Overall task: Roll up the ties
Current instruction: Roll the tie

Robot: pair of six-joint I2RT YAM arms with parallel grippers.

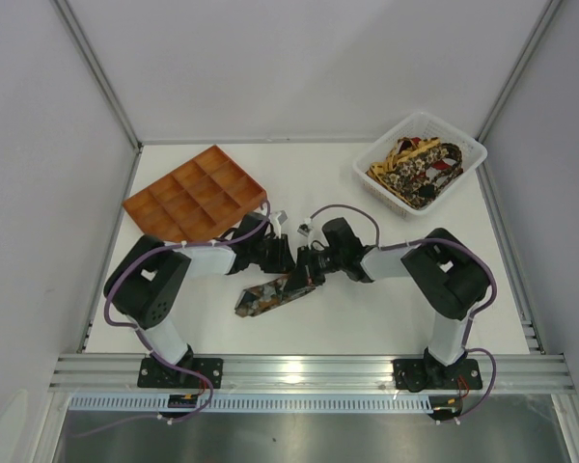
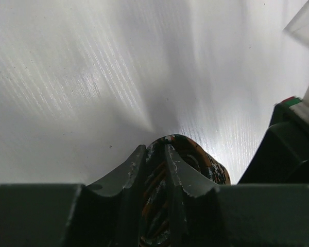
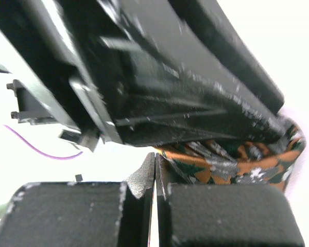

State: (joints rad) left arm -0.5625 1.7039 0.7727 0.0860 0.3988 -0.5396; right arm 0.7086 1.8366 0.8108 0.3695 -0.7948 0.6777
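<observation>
One patterned tie (image 1: 265, 297) lies slantwise on the white table between the two arm bases, its upper end rolled up where the grippers meet. My left gripper (image 1: 282, 258) is part open around that rolled end; in the left wrist view the brown-orange tie (image 2: 195, 154) is seen between the fingers of the left gripper (image 2: 154, 149). My right gripper (image 1: 309, 262) faces it from the right. In the right wrist view the right gripper (image 3: 155, 157) is shut with nothing seen between its fingers, and the tie (image 3: 232, 164) bulges just beside its right finger, under the left gripper's dark body.
A white basket (image 1: 468, 145) at the back right holds more ties (image 1: 415, 169). An orange compartment tray (image 1: 198, 193) sits at the back left, close behind the left arm. White walls close in the table on three sides.
</observation>
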